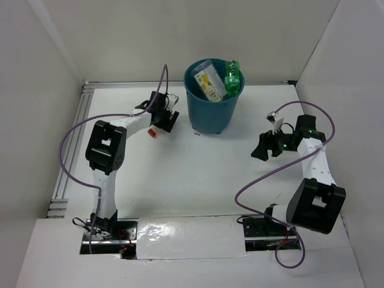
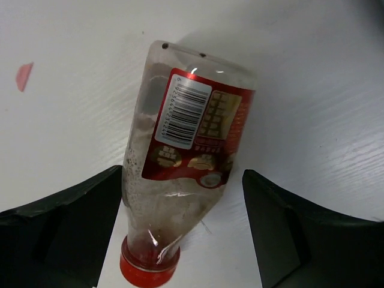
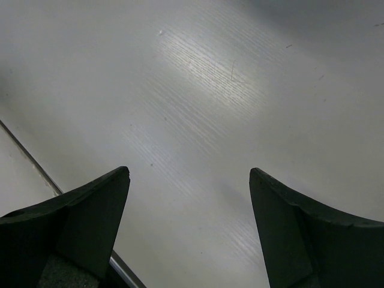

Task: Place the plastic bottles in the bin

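the left tool [image 2: 182, 173] is released, its two dark fingers [image 2: 66, 228] spread wide to either side of one red-label bottle [image 2: 180, 198]. one finger sits just beside the bottle's shoulder, though i cannot tell if it touches; the other stands clear of it. this bottle lies on its side on the white counter [image 1: 198, 174], left of the bin [image 1: 210, 114] and near it. its body is clear plastic, smeared inside with pale residue and dark specks. it has a red screw cap [image 2: 150, 264] that points back toward the tool's wrist. a red label [image 2: 207, 129] wraps the body, with a white barcode patch [image 2: 183, 111] and small food pictures on it. a small pink mark [image 2: 24, 76] shows on the counter beyond it.

the right tool [image 3: 189, 171] is also released, its fingers apart over bare counter with nothing between them. it hangs well to the right of the bin.

there is one bin, a round teal-blue bucket that narrows toward its base, standing at the far middle of the counter. two bottles stick up out of it: one square bottle [image 1: 207, 83], clear with a yellow and white label, and one green bottle [image 1: 233, 78] leaning at the right rim. in all, three bottles show: two in the bin and one on the counter.
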Motion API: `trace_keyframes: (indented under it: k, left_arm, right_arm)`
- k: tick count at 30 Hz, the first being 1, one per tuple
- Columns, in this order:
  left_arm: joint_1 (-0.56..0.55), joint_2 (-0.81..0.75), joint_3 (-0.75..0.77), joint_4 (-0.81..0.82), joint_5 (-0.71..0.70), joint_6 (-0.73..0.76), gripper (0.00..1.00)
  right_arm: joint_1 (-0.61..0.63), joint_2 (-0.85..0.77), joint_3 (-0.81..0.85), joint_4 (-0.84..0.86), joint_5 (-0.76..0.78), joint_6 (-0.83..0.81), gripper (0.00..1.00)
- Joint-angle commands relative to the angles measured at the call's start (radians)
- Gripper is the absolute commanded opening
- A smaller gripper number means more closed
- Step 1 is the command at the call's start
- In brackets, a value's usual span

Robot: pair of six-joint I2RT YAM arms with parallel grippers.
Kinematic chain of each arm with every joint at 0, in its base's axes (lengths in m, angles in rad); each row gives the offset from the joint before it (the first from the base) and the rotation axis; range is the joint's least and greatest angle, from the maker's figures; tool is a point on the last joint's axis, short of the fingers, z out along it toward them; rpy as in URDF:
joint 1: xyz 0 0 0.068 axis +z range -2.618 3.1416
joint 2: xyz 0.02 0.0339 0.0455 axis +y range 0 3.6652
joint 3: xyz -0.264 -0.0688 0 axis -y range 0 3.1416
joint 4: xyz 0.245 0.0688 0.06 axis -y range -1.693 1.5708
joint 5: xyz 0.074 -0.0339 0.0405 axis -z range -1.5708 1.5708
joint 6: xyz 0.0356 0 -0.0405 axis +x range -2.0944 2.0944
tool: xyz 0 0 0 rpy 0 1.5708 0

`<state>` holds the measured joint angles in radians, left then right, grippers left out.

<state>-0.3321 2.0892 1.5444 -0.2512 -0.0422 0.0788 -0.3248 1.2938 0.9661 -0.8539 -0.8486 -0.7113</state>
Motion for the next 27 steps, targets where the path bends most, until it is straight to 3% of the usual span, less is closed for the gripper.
trace_keyframes:
  k: [1, 3, 6, 8, 9, 13, 14, 18, 23, 27]
  left_arm:
    - [-0.012, 0.011, 0.003, 0.0, -0.022, 0.004, 0.91]
    - [-0.012, 0.011, 0.003, 0.0, -0.01, -0.01, 0.82]
    - [-0.002, -0.03, -0.015, 0.0, 0.011, -0.034, 0.35]
    - [-0.002, -0.079, -0.035, 0.021, 0.031, -0.043, 0.14]
    - [-0.002, -0.148, -0.061, 0.032, 0.041, -0.057, 0.08]
    - [0.007, -0.312, -0.098, 0.055, 0.08, -0.094, 0.0]
    - [0.007, -0.395, -0.098, 0.055, 0.096, -0.094, 0.0]
    - [-0.016, -0.555, -0.086, 0.076, 0.188, -0.143, 0.0]
    - [-0.071, -0.583, 0.026, 0.153, 0.304, -0.226, 0.0]
    - [-0.133, -0.502, 0.097, 0.262, 0.335, -0.304, 0.0]
  right_arm:
    - [0.006, -0.022, 0.028, -0.005, 0.0, 0.012, 0.88]
    - [0.006, -0.022, 0.028, -0.005, -0.009, 0.021, 0.88]
    - [0.015, -0.013, 0.028, -0.005, -0.009, 0.021, 0.88]
    - [0.015, -0.013, 0.028, -0.005, -0.018, 0.021, 0.88]
    - [0.015, -0.013, 0.028, -0.005, -0.018, 0.021, 0.86]
    - [0.024, -0.024, 0.017, -0.005, -0.018, 0.021, 0.77]
    - [0.024, -0.033, 0.017, -0.014, -0.027, 0.021, 0.67]
    - [0.033, -0.033, 0.006, -0.014, -0.038, 0.01, 0.46]
    - [0.043, -0.033, -0.003, -0.005, -0.047, 0.01, 0.46]
    - [0.055, -0.033, -0.003, -0.005, -0.047, 0.019, 0.5]
